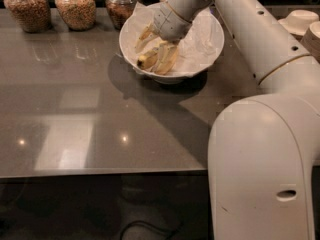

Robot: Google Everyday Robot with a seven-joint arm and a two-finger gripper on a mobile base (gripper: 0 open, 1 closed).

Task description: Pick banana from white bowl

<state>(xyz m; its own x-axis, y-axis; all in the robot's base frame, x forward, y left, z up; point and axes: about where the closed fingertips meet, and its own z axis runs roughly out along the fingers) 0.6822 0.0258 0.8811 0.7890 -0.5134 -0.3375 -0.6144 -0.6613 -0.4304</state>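
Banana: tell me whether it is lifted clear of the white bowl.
No, the banana lies inside the white bowl, with the gripper down in the bowl right over it.

Slim yellow banana (149, 60) lies in paper-lined white bowl (200, 70) under the hand (167, 49).

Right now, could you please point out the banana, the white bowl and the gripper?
banana (146, 60), camera view, near its dark end.
white bowl (175, 77), camera view, front wall.
gripper (161, 54), camera view, its tip, inside the bowl.
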